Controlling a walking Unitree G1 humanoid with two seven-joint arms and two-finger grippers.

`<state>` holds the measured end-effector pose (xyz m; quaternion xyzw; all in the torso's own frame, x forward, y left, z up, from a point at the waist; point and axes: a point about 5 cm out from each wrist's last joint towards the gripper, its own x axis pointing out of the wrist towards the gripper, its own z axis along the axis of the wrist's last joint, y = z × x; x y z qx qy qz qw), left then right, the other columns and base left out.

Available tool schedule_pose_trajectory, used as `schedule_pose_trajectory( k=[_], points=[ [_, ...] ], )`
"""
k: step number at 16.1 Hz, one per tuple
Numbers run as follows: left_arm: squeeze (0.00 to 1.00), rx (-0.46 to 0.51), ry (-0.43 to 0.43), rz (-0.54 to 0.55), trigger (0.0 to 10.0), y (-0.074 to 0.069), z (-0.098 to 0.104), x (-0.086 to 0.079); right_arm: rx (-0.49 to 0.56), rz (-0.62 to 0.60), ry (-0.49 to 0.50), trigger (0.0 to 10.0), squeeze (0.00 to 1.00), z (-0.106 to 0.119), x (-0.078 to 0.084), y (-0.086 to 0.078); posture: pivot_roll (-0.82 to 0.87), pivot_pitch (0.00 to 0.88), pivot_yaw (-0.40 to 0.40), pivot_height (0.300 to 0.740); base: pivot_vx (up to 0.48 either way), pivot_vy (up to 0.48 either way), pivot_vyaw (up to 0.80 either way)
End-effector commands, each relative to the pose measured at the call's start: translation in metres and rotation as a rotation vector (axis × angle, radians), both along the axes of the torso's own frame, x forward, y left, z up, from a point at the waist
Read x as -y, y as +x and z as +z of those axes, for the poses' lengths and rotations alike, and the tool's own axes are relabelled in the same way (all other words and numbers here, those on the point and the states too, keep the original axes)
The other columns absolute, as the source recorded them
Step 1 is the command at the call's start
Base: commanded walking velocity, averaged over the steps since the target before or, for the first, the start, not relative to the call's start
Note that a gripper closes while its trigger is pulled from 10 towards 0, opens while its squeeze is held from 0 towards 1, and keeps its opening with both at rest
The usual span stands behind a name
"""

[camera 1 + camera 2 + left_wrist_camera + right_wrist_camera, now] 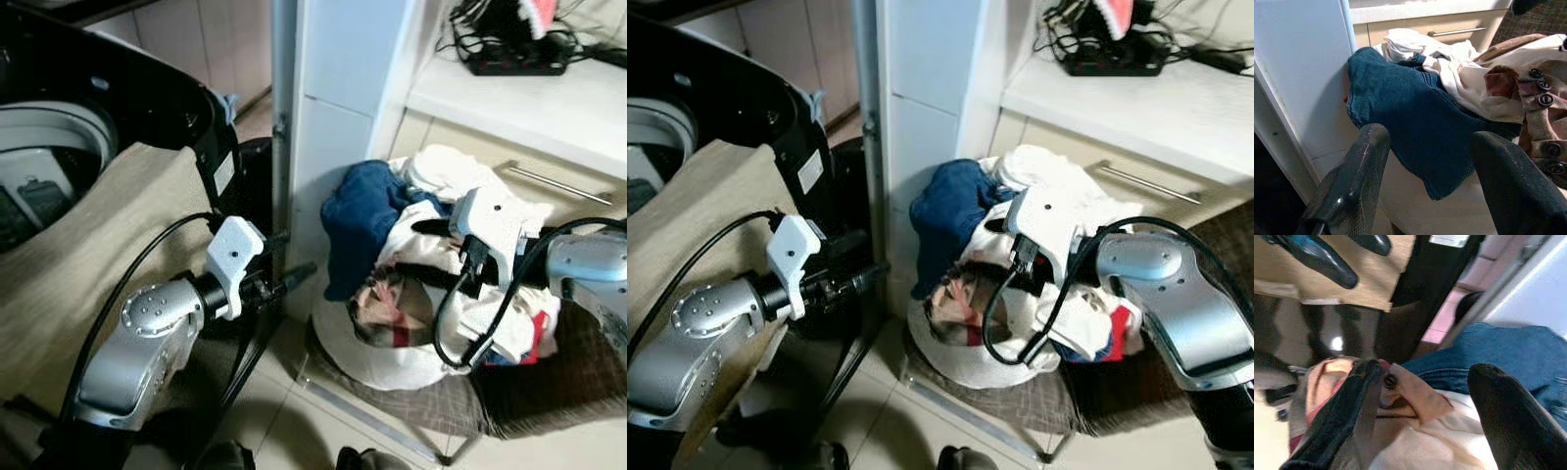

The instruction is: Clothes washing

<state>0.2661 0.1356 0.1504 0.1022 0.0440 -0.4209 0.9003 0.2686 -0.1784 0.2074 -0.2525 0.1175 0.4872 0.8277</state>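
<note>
- Left arm [137, 343]: silver casing showing round screws, white wrist block, black cable looping.
- Right arm [1176, 294]: matching silver, white block, black cable trailing.

One laundry basket [392, 367] at center-right, heaped: one blue denim garment [361, 220], one tan buttoned piece [392, 304], some white clothes [446, 176]. Two robot arms low in frame, one washing machine [59, 166] upper left, one power strip [514, 61] upper right.
</note>
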Motion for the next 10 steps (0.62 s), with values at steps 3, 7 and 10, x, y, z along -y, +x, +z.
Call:
schedule_pose_trajectory(
  k=[3, 7, 10],
  points=[
    [0.00, -0.029, 0.034, -0.079, 10.0, -0.008, -0.001, 0.006, -0.037, 0.070, -0.045, 10.0, 1.00, 0.001, -0.002, -0.008, -0.05, 0.120, -0.062, 0.740, 0.000, 0.000, 0.00],
    [0.00, -0.049, 0.053, -0.115, 10.0, -0.009, -0.002, 0.007, -0.069, 0.077, -0.098, 10.0, 1.00, -0.014, -0.004, -0.008, -0.05, 0.108, -0.055, 0.740, 0.000, 0.000, 0.00],
    [0.00, -0.056, 0.057, -0.133, 10.0, -0.009, -0.002, 0.008, 0.022, 0.044, -0.249, 10.0, 0.00, -0.037, -0.002, 0.003, -0.05, 0.101, -0.048, 0.740, 0.000, 0.000, 0.00]
  ],
)
